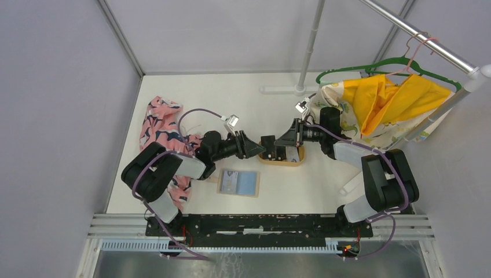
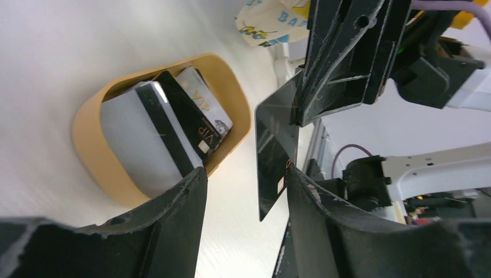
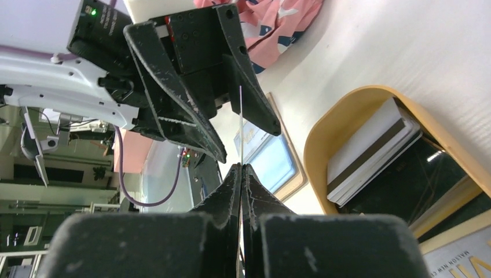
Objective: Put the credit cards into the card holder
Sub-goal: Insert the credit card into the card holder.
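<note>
My right gripper (image 3: pixel 241 167) is shut on a dark credit card (image 2: pixel 277 147), held on edge above the table; in the right wrist view the credit card (image 3: pixel 240 127) shows only as a thin line. My left gripper (image 2: pixel 246 174) is open and straddles the card's lower end, its right finger close against the card and a wide gap on the other side. More credit cards (image 2: pixel 168 133), dark and pale, lie in the oval wooden tray (image 2: pixel 92 156). The card holder (image 1: pixel 238 183) lies open on the table, tan with grey-blue panels, in front of the tray (image 1: pixel 282 155).
A pink patterned cloth (image 1: pixel 162 124) lies at the left beside the left arm. A yellow garment on a green hanger (image 1: pixel 388 101) hangs from a rail at the right. A pole base (image 1: pixel 289 90) stands at the back. White walls enclose the table.
</note>
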